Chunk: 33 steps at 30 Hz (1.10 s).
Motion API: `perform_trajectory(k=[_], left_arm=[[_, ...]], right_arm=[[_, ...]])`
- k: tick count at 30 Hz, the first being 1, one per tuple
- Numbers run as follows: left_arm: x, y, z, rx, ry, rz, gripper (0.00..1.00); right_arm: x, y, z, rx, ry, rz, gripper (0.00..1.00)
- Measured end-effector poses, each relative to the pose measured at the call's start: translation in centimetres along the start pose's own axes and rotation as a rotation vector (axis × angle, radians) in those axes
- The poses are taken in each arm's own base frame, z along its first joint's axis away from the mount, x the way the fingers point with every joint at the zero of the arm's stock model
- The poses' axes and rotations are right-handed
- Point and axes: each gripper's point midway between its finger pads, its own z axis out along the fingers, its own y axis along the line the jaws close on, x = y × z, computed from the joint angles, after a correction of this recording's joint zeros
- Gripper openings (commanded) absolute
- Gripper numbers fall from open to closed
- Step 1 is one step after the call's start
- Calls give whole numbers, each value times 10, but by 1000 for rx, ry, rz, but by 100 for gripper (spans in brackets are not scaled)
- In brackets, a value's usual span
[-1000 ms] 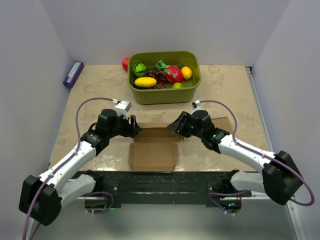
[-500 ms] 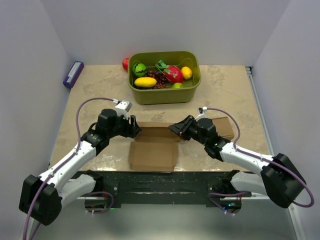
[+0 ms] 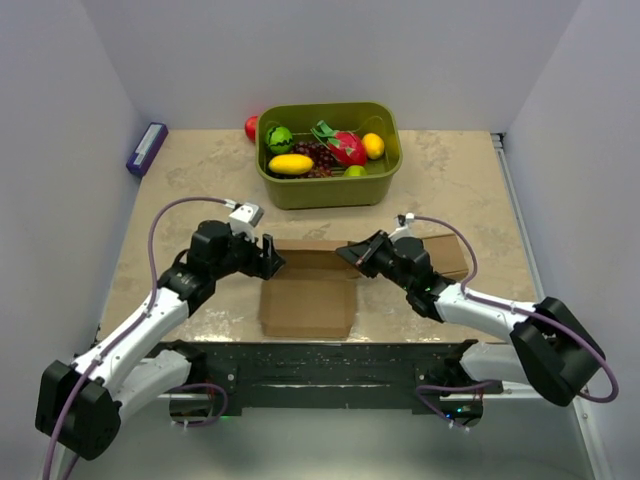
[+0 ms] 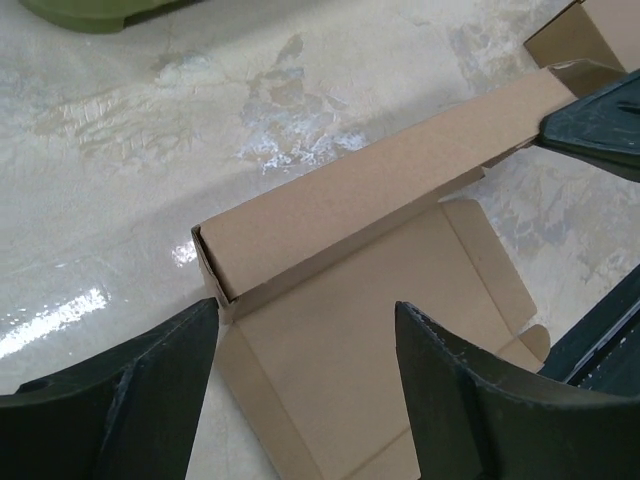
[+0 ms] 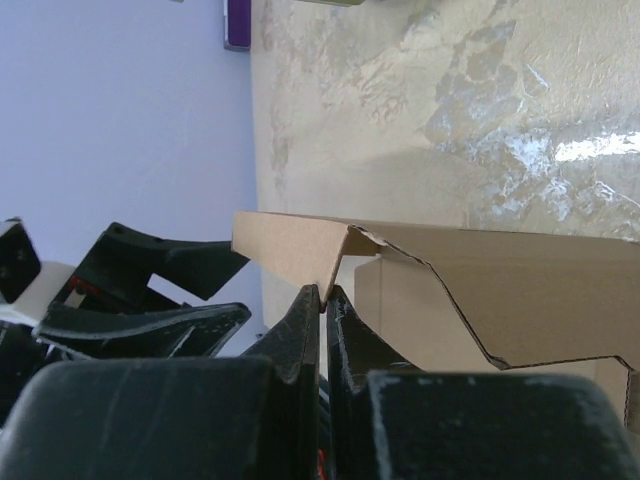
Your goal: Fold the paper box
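The paper box (image 3: 308,295) lies on the tabletop (image 3: 450,180) between our arms, its raised back wall running left to right. Our right tool (image 3: 347,255) is clenched, apparently pinching that wall's right end, though the tips hide the contact. Our left tool (image 3: 273,260) gapes, released, just beside the wall's left end.

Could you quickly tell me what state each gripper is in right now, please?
Left gripper: open, holding nothing.
Right gripper: shut on the paper box, at its raised flap.
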Motion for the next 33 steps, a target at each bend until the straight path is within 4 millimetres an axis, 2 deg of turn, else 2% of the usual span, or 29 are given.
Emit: perform_trajectory(k=[4, 8, 10, 14, 17, 25, 31, 33], left_arm=[[-23, -8, -14, 23, -109, 65, 74], [-47, -21, -27, 50, -222, 205, 73], [-48, -31, -26, 61, -233, 298, 73], [-40, -68, -16, 135, -202, 508, 75], [-32, -79, -5, 136, -167, 622, 77], [-10, -61, 20, -41, -57, 847, 79], [-23, -37, 18, -208, -59, 907, 79], [-27, -33, 17, -240, -66, 916, 72]], right_arm=[[0, 2, 2, -6, 4, -18, 0], [-1, 9, 3, -21, 11, -52, 0], [-1, 13, 5, -27, 17, -71, 0], [-1, 18, 12, -33, 41, -86, 0], [2, 17, 18, -29, 70, -87, 0], [12, 15, 21, -36, 139, -81, 0], [16, 15, 21, -49, 168, -79, 0], [17, 17, 20, -56, 177, -78, 0]])
